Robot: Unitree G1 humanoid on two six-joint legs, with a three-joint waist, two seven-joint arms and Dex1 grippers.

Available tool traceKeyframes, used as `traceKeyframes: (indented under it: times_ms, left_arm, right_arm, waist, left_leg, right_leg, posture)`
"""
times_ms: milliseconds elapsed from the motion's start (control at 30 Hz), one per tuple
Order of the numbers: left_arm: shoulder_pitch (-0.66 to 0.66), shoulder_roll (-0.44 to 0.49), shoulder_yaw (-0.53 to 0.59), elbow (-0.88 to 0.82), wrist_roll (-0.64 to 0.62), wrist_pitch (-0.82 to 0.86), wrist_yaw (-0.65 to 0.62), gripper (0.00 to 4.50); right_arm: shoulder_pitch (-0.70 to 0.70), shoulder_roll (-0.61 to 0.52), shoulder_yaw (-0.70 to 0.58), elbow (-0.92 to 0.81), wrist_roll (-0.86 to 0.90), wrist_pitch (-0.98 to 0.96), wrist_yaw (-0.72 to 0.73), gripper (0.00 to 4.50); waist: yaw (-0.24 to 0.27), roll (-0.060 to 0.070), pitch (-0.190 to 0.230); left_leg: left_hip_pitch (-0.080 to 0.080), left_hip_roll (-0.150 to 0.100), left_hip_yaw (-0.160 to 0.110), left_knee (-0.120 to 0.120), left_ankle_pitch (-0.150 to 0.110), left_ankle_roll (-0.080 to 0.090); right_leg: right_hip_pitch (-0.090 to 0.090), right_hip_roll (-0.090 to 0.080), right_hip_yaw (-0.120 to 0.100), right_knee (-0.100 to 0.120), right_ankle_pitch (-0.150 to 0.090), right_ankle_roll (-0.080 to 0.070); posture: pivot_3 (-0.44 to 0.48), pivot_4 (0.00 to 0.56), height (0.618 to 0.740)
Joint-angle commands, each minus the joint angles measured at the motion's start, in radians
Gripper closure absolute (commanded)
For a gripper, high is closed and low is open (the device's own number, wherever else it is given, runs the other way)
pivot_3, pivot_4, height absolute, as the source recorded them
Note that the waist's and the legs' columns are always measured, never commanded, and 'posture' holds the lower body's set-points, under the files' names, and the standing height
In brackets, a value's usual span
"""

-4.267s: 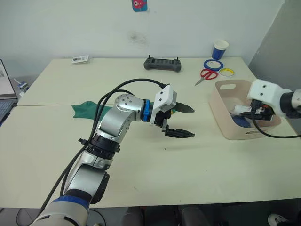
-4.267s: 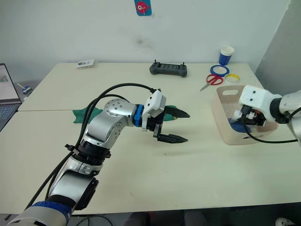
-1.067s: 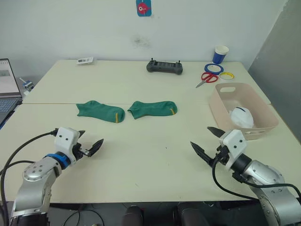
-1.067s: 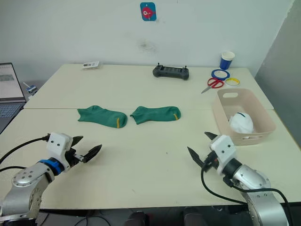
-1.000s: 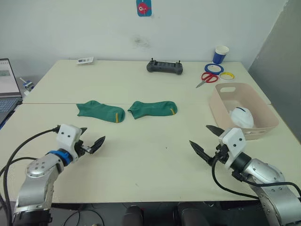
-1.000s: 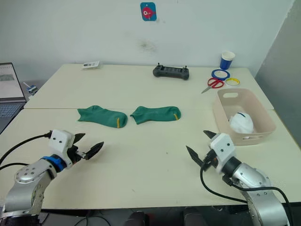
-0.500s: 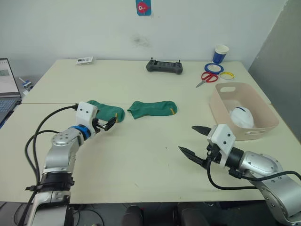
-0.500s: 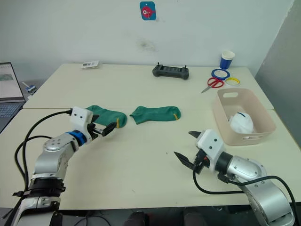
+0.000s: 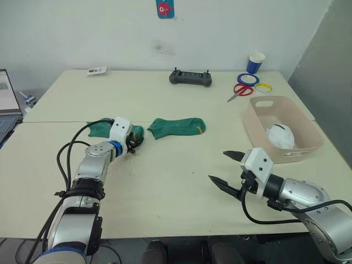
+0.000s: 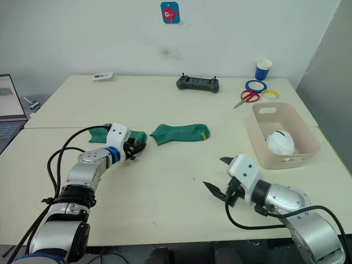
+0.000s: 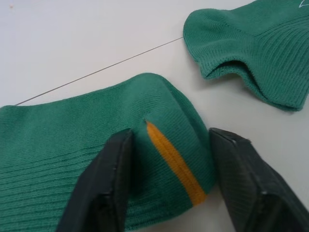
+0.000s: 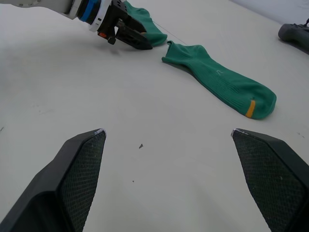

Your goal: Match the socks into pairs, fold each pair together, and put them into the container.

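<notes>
Two dark green socks lie side by side mid-table. The left sock (image 9: 100, 127) has its yellow-marked end (image 11: 174, 164) bunched between the fingers (image 11: 104, 183) of my left gripper (image 9: 135, 142), which is closing on it against the table. The right sock (image 9: 177, 126) lies flat and free. My right gripper (image 9: 218, 165) hovers open and empty over bare table near the front, right of both socks, and its wrist view shows that sock (image 12: 217, 79). The pink-beige container (image 9: 262, 126) stands at the right and holds a white face mask (image 9: 281, 135).
Along the far edge lie a black controller (image 9: 190, 78), a blue cup (image 9: 255, 61), red scissors (image 9: 239, 89) and tape rolls (image 9: 252, 77). A small card (image 9: 95, 70) sits far left. A laptop (image 9: 3, 104) pokes in at the left edge.
My left gripper came down from over mid-table to the left sock's marked end and is closing its fingers around it. The right gripper moved out of the container toward the front of the table and is open.
</notes>
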Motion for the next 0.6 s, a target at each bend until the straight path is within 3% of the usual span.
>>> traceKeyframes:
  times_ms: [33, 167, 433, 600]
  left_arm:
    - [0.011, 0.010, 0.037, 0.013, -0.019, 0.041, 0.006, 3.45]
    - [0.059, 0.022, 0.057, -0.087, -0.055, 0.098, -0.031, 4.47]
    - [0.281, 0.117, 0.152, -0.554, -0.292, 0.413, -0.197, 4.47]
    - [0.361, 0.189, 0.086, -0.768, -0.443, 0.614, -0.327, 4.47]
  right_arm:
    - [-0.005, -0.004, -0.009, -0.042, 0.000, -0.019, -0.009, 0.00]
    - [-0.011, -0.004, -0.003, -0.039, 0.001, -0.021, -0.007, 0.00]
    - [0.011, -0.012, -0.009, -0.047, 0.007, -0.028, 0.000, 0.00]
    - [0.023, -0.027, -0.023, -0.054, 0.022, -0.020, 0.014, 0.00]
  waist:
    - [-0.004, 0.000, 0.000]
    - [-0.008, 0.000, 0.000]
    - [-0.013, 0.000, 0.000]
    - [-0.004, -0.001, 0.001]
  left_leg:
    - [0.000, 0.000, 0.000, 0.000, 0.000, 0.000]
    - [0.000, 0.000, 0.000, 0.000, 0.000, 0.000]
    - [-0.001, 0.001, 0.000, -0.001, 0.000, 0.000]
    - [-0.001, 0.001, 0.000, 0.000, 0.000, 0.000]
  right_leg:
    - [0.000, 0.000, 0.000, 0.000, 0.000, 0.000]
    - [0.000, 0.000, 0.000, 0.000, 0.000, 0.000]
    - [-0.001, 0.000, 0.000, -0.001, 0.000, 0.001]
    - [-0.001, 0.000, 0.000, -0.001, 0.000, 0.001]
  posture:
    - [0.000, 0.150, 0.740]
    - [0.000, 0.150, 0.740]
    - [0.000, 0.150, 0.740]
    - [0.000, 0.150, 0.740]
